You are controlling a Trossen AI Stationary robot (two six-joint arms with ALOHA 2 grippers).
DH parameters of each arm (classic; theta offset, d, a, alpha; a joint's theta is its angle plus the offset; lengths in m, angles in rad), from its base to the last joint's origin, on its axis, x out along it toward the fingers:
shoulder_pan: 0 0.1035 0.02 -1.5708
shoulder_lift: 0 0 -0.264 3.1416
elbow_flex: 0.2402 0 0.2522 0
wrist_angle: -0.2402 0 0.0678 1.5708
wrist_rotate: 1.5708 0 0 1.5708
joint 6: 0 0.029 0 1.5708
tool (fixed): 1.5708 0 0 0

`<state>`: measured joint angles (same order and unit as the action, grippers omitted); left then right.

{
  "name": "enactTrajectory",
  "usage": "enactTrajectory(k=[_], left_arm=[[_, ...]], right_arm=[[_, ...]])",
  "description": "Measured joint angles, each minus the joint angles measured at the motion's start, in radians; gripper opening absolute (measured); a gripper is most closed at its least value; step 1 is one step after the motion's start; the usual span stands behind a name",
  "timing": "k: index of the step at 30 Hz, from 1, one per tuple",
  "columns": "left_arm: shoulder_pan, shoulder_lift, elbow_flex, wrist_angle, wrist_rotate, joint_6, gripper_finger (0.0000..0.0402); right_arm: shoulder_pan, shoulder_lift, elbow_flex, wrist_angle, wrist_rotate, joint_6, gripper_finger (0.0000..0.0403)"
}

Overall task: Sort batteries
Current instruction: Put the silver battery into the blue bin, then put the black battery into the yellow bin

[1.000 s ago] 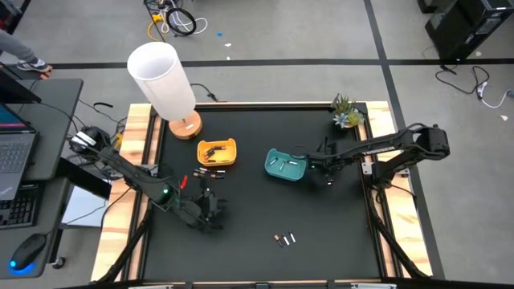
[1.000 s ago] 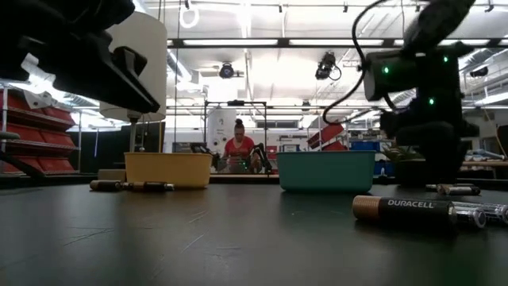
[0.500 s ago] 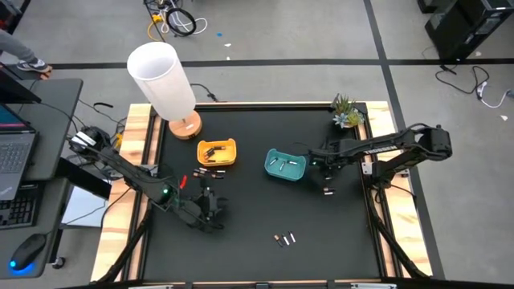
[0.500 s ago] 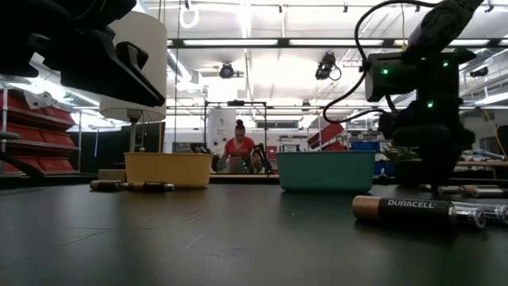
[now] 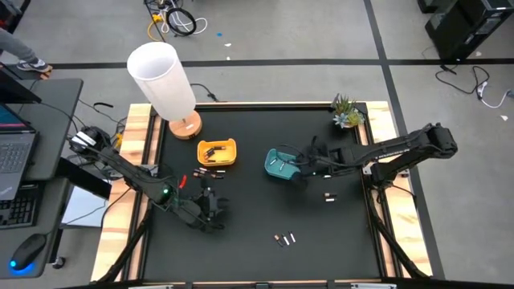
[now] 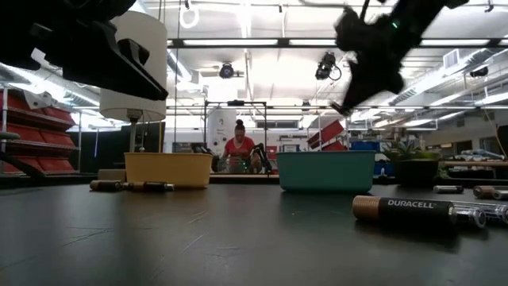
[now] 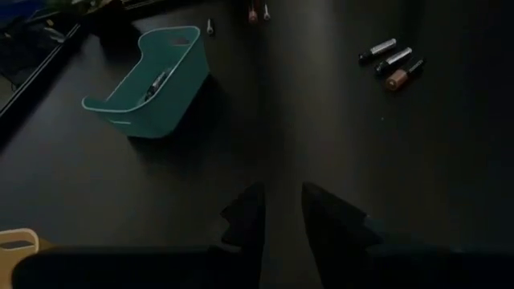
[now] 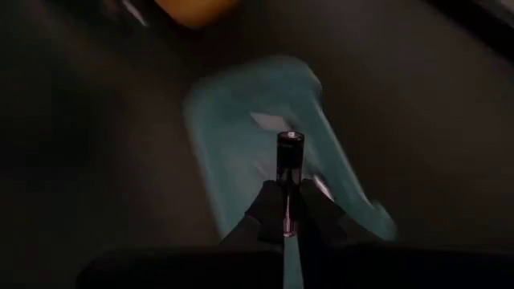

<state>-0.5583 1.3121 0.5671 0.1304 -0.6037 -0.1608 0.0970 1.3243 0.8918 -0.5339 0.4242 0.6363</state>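
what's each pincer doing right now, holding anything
Left pincer: slightly open, holding nothing, over bare table.
Right pincer: shut on a battery, above the teal tray.

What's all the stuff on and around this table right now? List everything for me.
Teal tray: one, teal, middle-right of the table, pale batteries inside.
Yellow tray: one, yellow, left of the teal tray, dark batteries inside.
Loose batteries: three, near the front edge; a few more lie just in front of the yellow tray, a small group right of the teal tray.
Lamp: one, white shade on a wooden base, back-left corner.
Plant: one, green, back-right corner.
Laptop: one, on the side desk left of the table.
Persons: two, one in a red top far in the room, one partly in view at the back-left edge.
Left gripper: front-left, low over the mat, holding nothing.
Right gripper: shut on a battery above the teal tray.
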Motion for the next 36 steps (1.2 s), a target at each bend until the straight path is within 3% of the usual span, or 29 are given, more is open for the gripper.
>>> enactTrajectory(k=[3, 9, 13, 19, 26, 30, 36], left_arm=[[0.000, 0.000, 0.000, 0.029, 0.003, 0.000, 0.0099], [-0.001, 0.000, 0.000, 0.068, 0.041, 0.000, 0.0099], [-0.001, 0.000, 0.000, 0.067, 0.043, 0.000, 0.0099], [-0.001, 0.000, 0.000, 0.057, 0.042, 0.000, 0.0099], [-0.001, 0.000, 0.000, 0.050, -0.017, -0.046, 0.0099], [-0.004, -0.023, 0.048, -0.178, -0.028, -0.217, 0.0099], [-0.005, -0.033, 0.180, -0.631, -0.001, -0.449, 0.0099]], right_arm=[[0.012, 0.021, 0.000, 0.075, 0.001, -0.034, 0.0024], [-0.010, 0.101, 0.000, 0.059, -0.015, -0.037, 0.0118], [0.016, 0.094, 0.006, 0.024, -0.036, -0.014, 0.0156], [0.182, 0.027, 0.083, -0.093, 0.018, 0.051, 0.0153], [0.403, 0.031, 0.092, -0.012, 0.126, 0.138, 0.0131], [0.504, 0.054, 0.087, 0.029, 0.227, 0.210, 0.0126], [0.615, 0.144, 0.085, 0.068, 0.584, 0.245, 0.0126]])
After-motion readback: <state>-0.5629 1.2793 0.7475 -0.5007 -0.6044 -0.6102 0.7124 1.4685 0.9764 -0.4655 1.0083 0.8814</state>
